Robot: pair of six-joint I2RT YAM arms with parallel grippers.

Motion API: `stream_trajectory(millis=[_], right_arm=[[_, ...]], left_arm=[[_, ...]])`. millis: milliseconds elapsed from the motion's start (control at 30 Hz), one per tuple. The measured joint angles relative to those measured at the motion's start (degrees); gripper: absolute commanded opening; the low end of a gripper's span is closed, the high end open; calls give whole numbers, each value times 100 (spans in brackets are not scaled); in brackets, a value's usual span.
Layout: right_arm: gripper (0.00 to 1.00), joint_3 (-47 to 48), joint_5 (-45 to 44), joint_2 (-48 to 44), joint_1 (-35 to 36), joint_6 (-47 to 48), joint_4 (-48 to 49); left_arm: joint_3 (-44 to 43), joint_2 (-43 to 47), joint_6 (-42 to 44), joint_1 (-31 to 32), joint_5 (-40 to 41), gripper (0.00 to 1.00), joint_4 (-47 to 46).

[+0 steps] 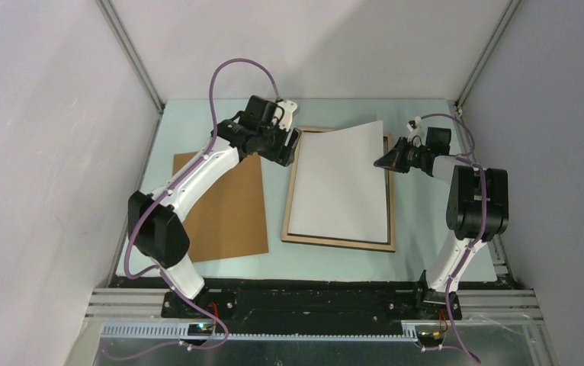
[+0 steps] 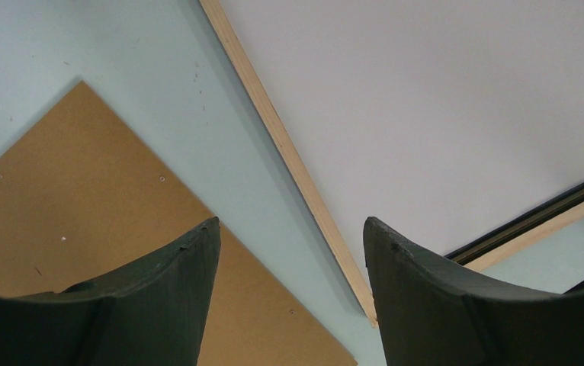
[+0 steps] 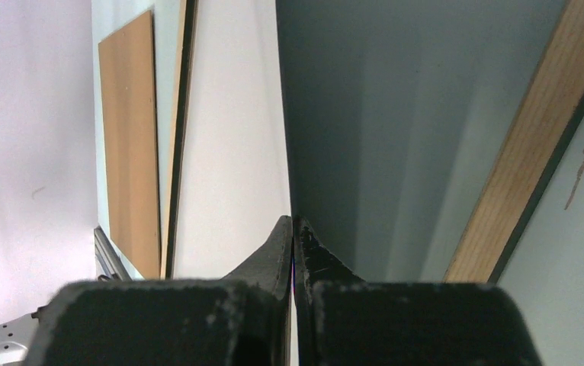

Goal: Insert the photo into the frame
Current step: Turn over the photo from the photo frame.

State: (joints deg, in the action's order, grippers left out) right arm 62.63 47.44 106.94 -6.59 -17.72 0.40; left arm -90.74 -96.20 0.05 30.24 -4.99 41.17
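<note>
The right end effector (image 3: 294,225) pinches one photo (image 1: 342,179) at its edge, above one frame (image 1: 338,242). The left end effector (image 2: 289,225) stands wide and empty; one brown panel (image 2: 83,191) lies left of it.

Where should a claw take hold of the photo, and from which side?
By its right edge, coming in sideways from the right. The photo is tilted: that edge stands off the frame while its left edge lies in it, so there is room above and below only there. The right claw is shut on it there.
</note>
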Motion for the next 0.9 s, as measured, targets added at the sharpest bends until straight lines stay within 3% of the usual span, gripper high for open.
stream_trajectory(millis=[633,900], right_arm=[[0,7,-339,0,-17,236,-306],[11,92,-501,0,-11,278,-437]], left_arm=[[0,2,0,-2,-57,74,0],[0,2,2,-2,-125,74,0]])
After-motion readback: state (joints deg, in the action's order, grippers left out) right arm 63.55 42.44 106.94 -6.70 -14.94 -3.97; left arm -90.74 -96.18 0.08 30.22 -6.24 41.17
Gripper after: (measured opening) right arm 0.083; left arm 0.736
